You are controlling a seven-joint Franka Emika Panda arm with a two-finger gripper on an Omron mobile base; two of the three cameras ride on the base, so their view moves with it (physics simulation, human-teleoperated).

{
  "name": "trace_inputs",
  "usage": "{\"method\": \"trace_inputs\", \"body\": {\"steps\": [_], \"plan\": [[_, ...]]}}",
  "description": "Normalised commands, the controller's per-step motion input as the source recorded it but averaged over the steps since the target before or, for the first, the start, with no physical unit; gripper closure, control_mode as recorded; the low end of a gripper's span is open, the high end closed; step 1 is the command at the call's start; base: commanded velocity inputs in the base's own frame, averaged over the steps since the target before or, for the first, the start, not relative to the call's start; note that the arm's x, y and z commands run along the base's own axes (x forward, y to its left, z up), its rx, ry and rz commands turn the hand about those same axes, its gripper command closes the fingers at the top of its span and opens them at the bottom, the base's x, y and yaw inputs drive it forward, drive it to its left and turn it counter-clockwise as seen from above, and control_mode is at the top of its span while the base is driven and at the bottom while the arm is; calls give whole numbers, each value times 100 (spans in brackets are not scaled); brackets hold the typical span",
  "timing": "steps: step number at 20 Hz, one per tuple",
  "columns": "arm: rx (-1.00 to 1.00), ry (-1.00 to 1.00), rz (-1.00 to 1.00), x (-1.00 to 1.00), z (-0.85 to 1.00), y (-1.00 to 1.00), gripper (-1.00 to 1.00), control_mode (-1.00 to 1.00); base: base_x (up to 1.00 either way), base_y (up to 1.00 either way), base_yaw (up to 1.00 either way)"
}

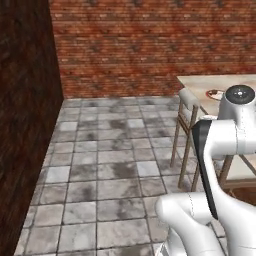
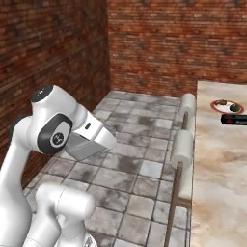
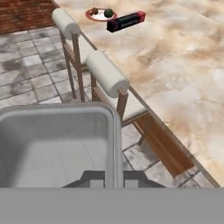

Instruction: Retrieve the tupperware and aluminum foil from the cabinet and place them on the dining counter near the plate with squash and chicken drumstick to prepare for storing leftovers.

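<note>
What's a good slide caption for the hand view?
Pincer carrying the tupperware toward the dining counter, foil box already beside the plate.

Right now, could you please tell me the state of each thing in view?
gripper: shut on the tupperware's rim.
tupperware: held over the floor, empty, not yet on the dining counter.
aluminum foil: lying on the counter beside the plate.
plate: on the counter, food on it.

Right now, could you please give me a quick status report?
Gripper shut on tupperware. Aluminum foil already beside plate on dining counter. Stools line the counter edge.
</note>
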Motion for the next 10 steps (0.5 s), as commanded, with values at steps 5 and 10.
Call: {"method": "trace_inputs", "body": {"steps": [5,10], "plan": [[0,0,0,0,0,0,100,100,100,28,-48],[0,0,0,0,0,0,100,100,100,19,-48]]}}
